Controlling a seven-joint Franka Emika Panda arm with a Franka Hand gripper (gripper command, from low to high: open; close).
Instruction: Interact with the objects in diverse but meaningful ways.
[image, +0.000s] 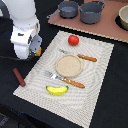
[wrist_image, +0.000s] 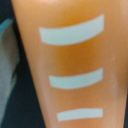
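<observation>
My gripper (image: 31, 51) is low over the table left of the striped mat (image: 100, 65). The golden ridged bread loaf (wrist_image: 70, 65) fills the wrist view, very close to the camera, and hides the fingers. A bit of it shows beside the hand in the exterior view (image: 38, 51). I cannot tell whether the jaws hold it. The red tomato (image: 73, 40) lies at the mat's far side. The yellow banana (image: 57, 90) lies at its near edge. The dark brown sausage (image: 19, 77) lies off the mat on the exterior view's left. Two grey pots (image: 68, 8) (image: 92, 11) stand on a brown board (image: 100, 27).
A tan round plate (image: 68, 64) sits in the middle of the mat. An orange-handled fork (image: 65, 80) lies in front of it and an orange-handled knife (image: 86, 57) behind it. A bowl (image: 123, 17) stands at the far right.
</observation>
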